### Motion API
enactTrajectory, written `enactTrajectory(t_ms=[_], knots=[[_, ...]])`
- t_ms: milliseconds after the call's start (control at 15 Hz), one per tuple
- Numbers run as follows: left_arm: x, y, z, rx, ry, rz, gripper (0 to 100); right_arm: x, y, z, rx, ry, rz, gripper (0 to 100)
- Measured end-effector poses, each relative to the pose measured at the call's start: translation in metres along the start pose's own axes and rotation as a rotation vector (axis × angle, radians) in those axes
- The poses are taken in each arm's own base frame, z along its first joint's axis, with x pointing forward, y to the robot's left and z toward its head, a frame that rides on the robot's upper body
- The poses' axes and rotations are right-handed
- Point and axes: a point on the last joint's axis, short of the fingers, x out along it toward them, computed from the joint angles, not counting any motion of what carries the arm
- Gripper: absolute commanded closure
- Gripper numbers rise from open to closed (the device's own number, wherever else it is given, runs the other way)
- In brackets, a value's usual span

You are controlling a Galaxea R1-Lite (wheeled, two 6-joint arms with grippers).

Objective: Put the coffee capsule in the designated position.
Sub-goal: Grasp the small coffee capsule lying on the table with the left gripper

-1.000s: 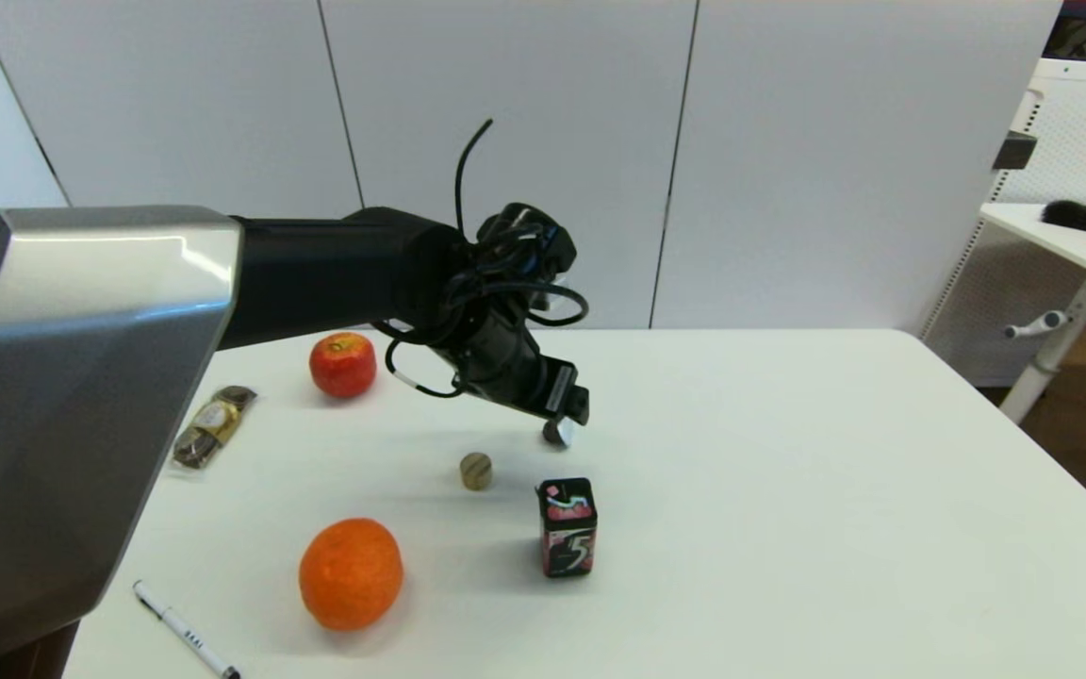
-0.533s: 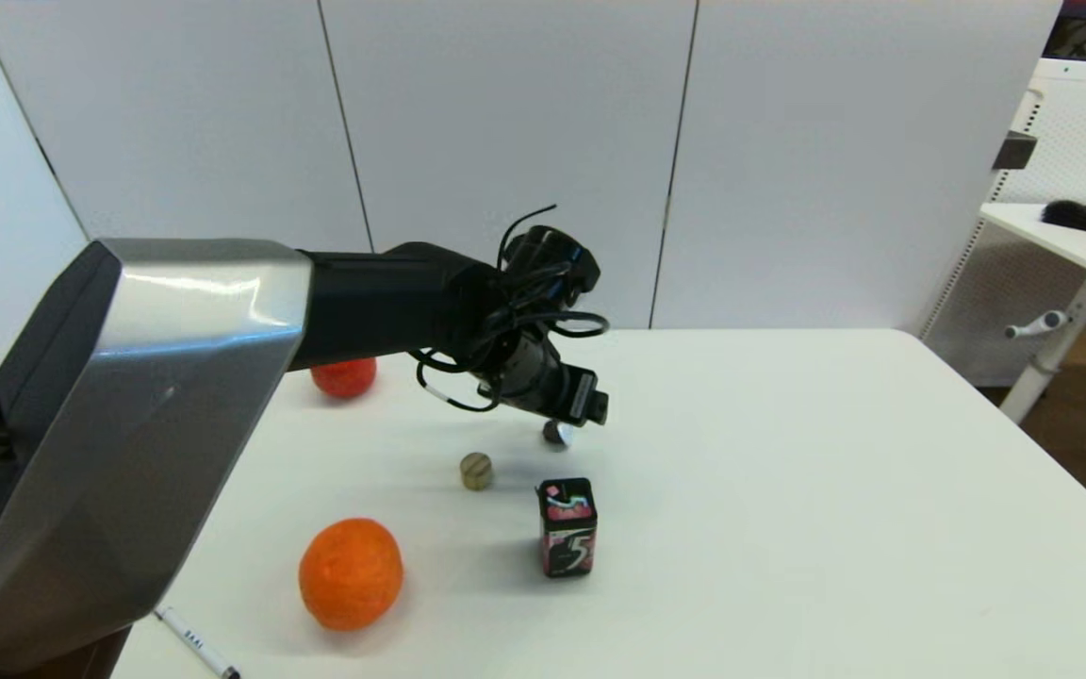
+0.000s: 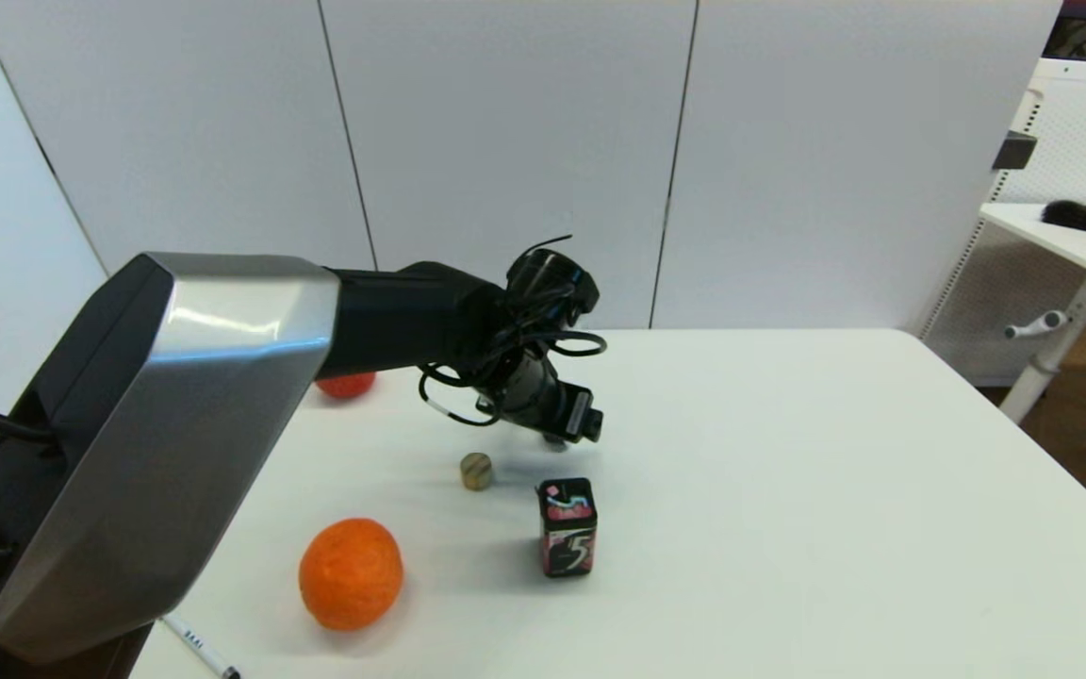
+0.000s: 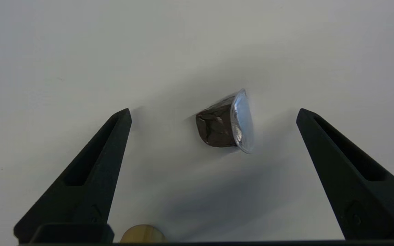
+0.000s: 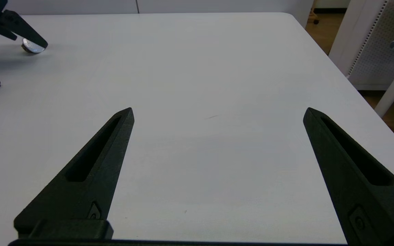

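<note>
Foil-faced, the coffee capsule (image 4: 225,124) lies tipped on its side on the table (image 3: 788,471) between the wide-spread fingers of the left gripper (image 4: 213,114); closing unevenly may roll it away.

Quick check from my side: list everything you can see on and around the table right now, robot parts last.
coffee capsule: 1, dark brown with silvery foil face, lying on its side on the table between the left gripper's open fingers, untouched.
wooden cylinder: 1, tan, left of the gum box.
gum box: 1, black and red, upright, centre front.
orange: 1, orange, front left.
apple: 1, red, far left, mostly hidden by the left arm.
pen: 1, white, front left edge, partly hidden.
table: 1, white.
side table: 1, white, far right, with dark and orange items.
left gripper: open, over the capsule.
right gripper: open, over bare table on the right.
</note>
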Motion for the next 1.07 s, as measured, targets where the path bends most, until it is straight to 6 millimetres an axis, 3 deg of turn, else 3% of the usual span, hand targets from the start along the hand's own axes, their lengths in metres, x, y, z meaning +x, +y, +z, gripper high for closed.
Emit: enactTrajectory(t_ms=[600, 1067], knots=[[0.003, -0.005, -0.003, 0.013, 0.012, -0.007, 0, 0.000, 0.000, 0.000, 0.000, 0.000, 0.000, 0], [0.002, -0.023, -0.009, 0.044, 0.025, -0.028, 0, 0.000, 0.000, 0.000, 0.000, 0.000, 0.000, 0]])
